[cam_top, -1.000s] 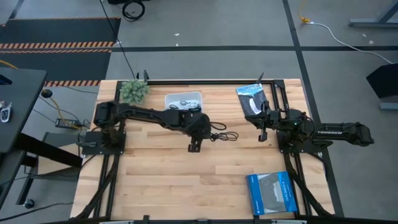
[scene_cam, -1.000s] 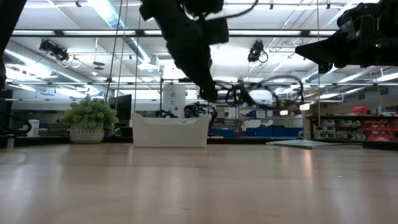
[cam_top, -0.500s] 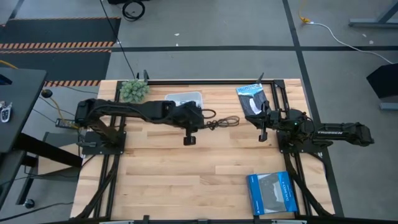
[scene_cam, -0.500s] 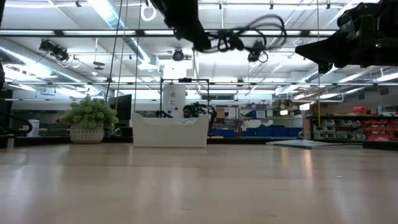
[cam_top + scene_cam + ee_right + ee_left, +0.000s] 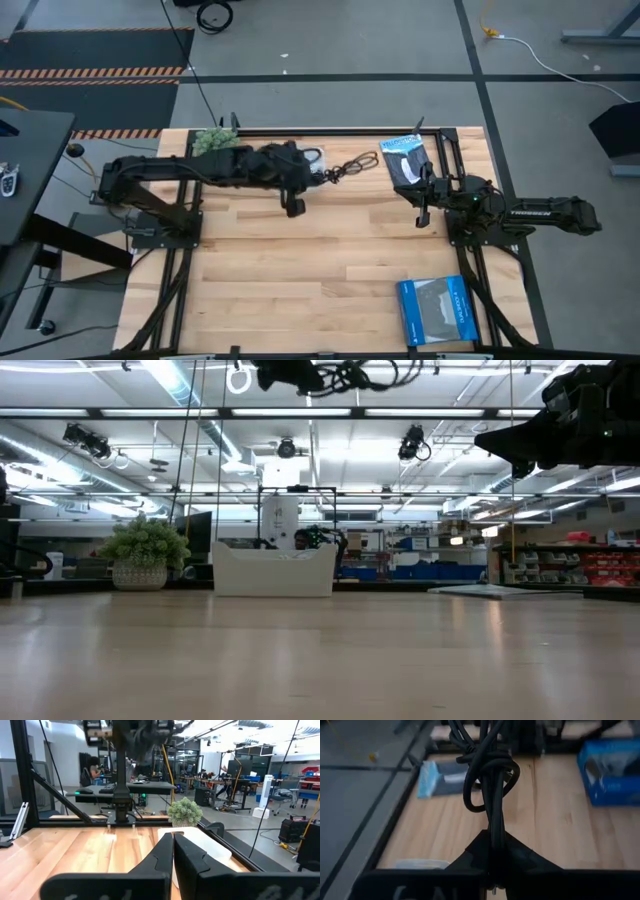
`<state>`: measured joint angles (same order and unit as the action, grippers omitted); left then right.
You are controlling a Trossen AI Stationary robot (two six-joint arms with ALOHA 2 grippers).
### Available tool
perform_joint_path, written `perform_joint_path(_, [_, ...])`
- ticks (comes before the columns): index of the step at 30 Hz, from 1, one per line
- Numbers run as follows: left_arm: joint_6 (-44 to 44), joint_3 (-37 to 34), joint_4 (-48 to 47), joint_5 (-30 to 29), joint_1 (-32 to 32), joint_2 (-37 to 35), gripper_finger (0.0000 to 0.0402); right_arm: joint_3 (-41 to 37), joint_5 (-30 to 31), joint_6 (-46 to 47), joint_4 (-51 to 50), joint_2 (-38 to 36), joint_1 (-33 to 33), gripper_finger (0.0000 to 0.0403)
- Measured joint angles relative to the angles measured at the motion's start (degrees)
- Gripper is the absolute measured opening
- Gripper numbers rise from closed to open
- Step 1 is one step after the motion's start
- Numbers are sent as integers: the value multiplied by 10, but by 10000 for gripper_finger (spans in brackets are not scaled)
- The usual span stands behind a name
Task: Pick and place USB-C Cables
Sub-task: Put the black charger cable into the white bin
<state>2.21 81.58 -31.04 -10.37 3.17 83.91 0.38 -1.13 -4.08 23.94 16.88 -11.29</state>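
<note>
My left gripper (image 5: pixel 312 170) is shut on a black USB-C cable bundle (image 5: pixel 347 167), held high over the table's far side; in the low view the bundle (image 5: pixel 352 374) is at the picture's top. The white tray (image 5: pixel 275 570) stands below and a little left of it. In the high view my left arm covers most of the tray (image 5: pixel 313 151), so what lies inside it is hidden. My right gripper (image 5: pixel 421 216) is shut and waits above the table's right side, touching nothing. The other cables do not show. My left gripper pinches the black bundle between its two fingers at one end of its strands (image 5: pixel 495 832). The coiled and knotted part (image 5: pixel 487 777) reaches out beyond the fingertips. The bundle is lifted clear of the table and stretches from the gripper toward the table's right.
A small potted plant (image 5: pixel 212 142) stands at the far left, next to the tray. A pale blue packet (image 5: pixel 405 160) lies at the far right. A flat blue packet (image 5: pixel 435 311) lies near the right near corner. Bare wood fills the table's middle and near side.
My left gripper has stayed shut on the black bundle, risen steeply and moved toward the far edge and left, toward the tray. The bundle has gone up with it, trailing toward the table's right.
</note>
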Motion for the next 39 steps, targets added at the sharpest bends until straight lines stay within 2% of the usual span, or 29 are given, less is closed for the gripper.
perform_joint_path(9, [-3, 0, 105, -4, 20, -42, 33, 0, 0, 0, 0, 0, 0, 20])
perform_joint_path(28, [30, 0, 286, -6, 36, -50, 33, 0, 0, 0, 4, 0, 0, 20])
perform_joint_path(34, [29, 0, 259, -6, 38, -50, 33, 0, 0, 0, 4, 0, 0, 20])
perform_joint_path(39, [0, 0, 177, -16, 56, -50, 33, 0, 0, 0, 4, 0, 0, 20])
